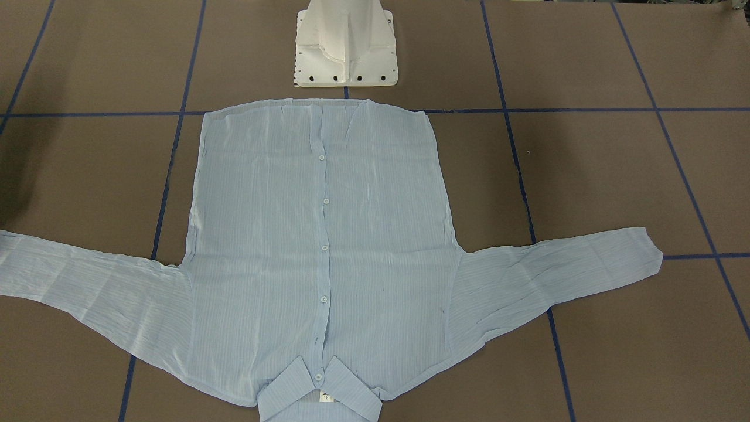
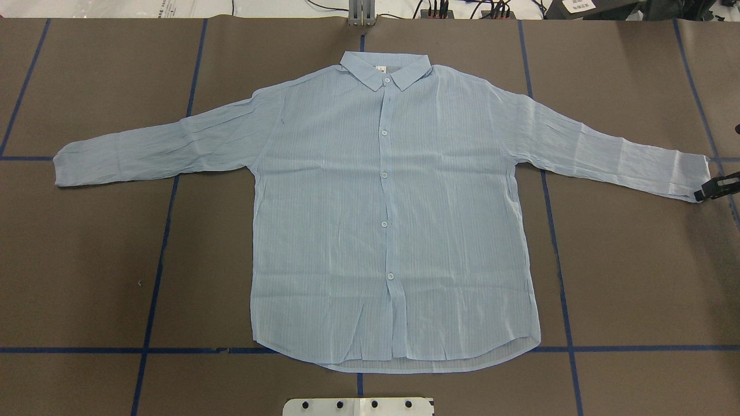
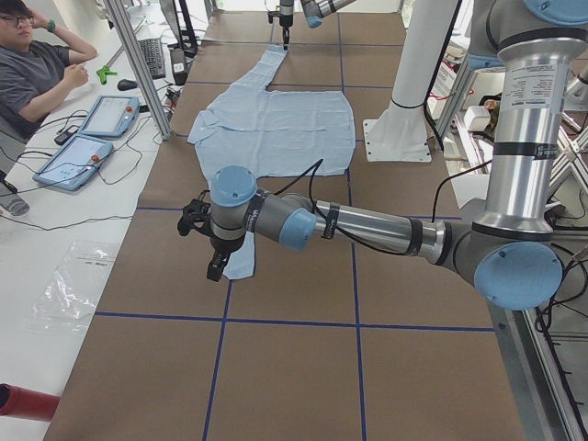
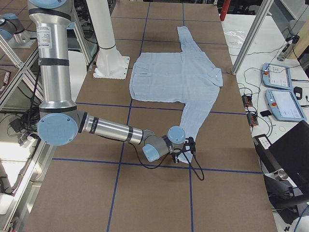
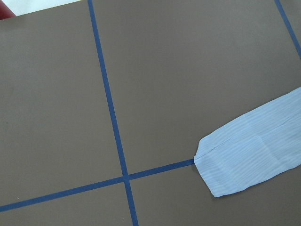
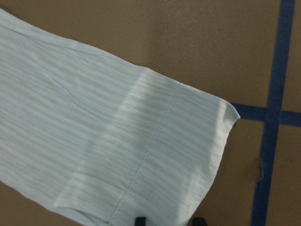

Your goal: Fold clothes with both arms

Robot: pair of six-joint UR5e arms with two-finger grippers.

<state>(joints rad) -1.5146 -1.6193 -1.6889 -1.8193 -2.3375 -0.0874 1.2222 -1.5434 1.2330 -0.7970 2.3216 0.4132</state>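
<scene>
My right claw [image 6: 169,220] is partly open, its 2 tips astride the right cuff [image 6: 188,155]. The sleeve's long axis runs from there to the shirt [image 2: 393,219], flat on the worktop [image 2: 87,260]. Farthest away, the left claw [image 3: 217,250] is at the left cuff [image 5: 235,160]; it is wide open.

Stretched left arm [image 3: 367,230] and right arm [image 4: 111,129] out low, wrists bent down; held right pincer [image 2: 708,189] parted; left pincer [image 3: 206,248] wide open

The left arm [image 3: 367,228] and right arm [image 4: 108,129] are silver tubes with round light-blue caps and black cables. White base [image 1: 345,47] at twelve o'clock.
</scene>
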